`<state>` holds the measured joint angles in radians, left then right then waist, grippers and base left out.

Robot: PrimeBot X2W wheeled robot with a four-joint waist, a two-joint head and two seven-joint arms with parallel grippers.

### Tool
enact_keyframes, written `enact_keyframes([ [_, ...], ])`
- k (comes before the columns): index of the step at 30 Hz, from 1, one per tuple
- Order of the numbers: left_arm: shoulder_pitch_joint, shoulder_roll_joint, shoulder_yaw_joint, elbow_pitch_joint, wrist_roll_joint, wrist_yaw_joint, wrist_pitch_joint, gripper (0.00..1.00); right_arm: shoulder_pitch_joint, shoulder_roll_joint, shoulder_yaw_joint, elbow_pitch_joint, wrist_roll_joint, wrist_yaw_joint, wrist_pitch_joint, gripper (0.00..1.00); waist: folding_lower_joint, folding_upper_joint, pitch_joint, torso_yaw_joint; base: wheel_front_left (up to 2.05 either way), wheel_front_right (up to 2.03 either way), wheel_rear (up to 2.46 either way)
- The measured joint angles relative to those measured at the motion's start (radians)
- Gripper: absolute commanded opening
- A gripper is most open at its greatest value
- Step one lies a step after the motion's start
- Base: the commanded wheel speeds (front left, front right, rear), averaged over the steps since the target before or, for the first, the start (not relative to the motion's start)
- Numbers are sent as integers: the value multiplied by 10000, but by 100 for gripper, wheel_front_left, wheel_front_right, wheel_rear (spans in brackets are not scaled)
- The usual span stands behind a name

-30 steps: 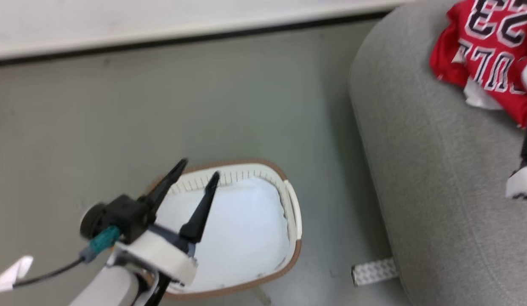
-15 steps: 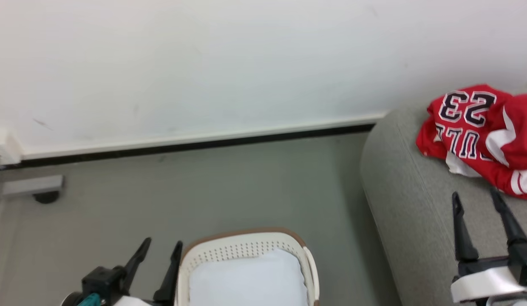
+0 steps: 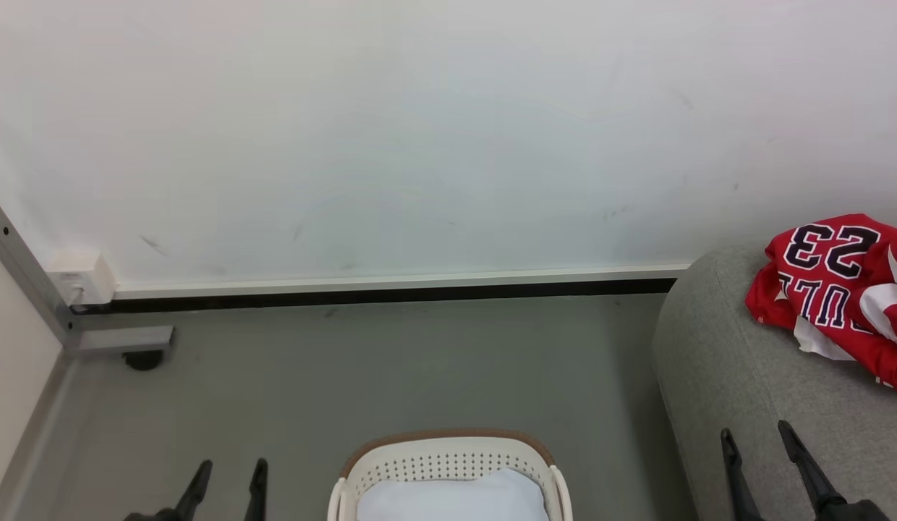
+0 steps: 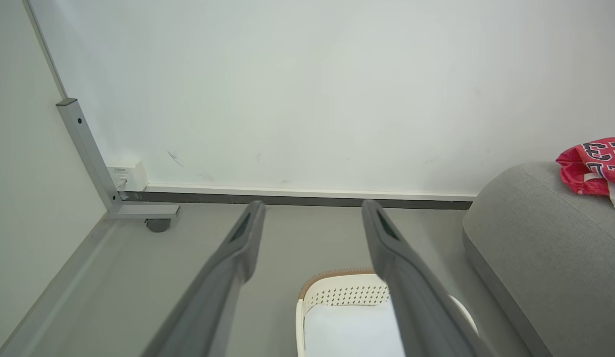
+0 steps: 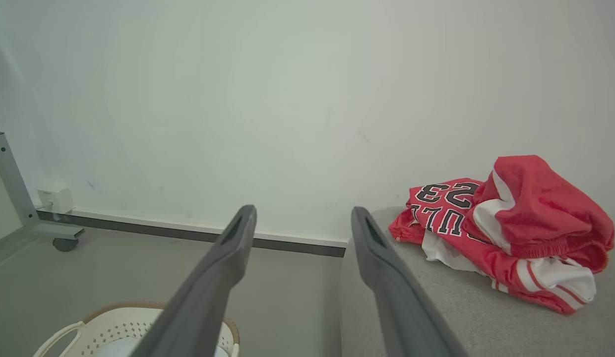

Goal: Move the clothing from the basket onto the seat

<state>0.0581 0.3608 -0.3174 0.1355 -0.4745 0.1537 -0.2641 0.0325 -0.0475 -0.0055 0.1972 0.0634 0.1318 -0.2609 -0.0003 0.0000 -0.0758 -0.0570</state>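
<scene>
On the seat (image 3: 730,383), red clothing (image 3: 835,289)

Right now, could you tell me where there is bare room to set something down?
On the seat, bare grey fabric runs from the rounded left edge to the clothing, which crowds its far right. The floor between the basket and the wall is bare. The basket holds a white pad.

Head cam looks fwd & down at wall (image 3: 419,130) and floor (image 3: 390,362); basket (image 3: 448,459) bottom centre, seat (image 3: 716,376) lower right. Both wrist cams face same wall, more level, sharing basket, seat, clothing (image 3: 832,289).
</scene>
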Motion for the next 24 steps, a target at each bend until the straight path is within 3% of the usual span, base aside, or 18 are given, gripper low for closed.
enact_keyframes([
  [12, 255, -686, 775, 334, 717, -746, 0, 100, 93, 4, -8, 368, 167, 0, -2, 100, 2, 0, -61, 157, 0, 0, 0],
  [13, 262, -713, 773, 395, 732, -750, 2, 0, 104, 10, 0, 424, 173, 2, 0, 0, 2, 0, -62, 161, 0, 0, 0],
  [19, 486, -1053, 627, 861, 696, -752, 31, 0, 307, 148, 10, 940, 247, 2, 107, 0, 2, 0, -55, 167, 0, 0, 0],
  [24, 472, -1214, 846, 861, -44, -828, 291, 0, 293, 150, -75, 988, 1220, 2, 410, 0, 2, 0, -24, 183, 0, 0, 0],
])
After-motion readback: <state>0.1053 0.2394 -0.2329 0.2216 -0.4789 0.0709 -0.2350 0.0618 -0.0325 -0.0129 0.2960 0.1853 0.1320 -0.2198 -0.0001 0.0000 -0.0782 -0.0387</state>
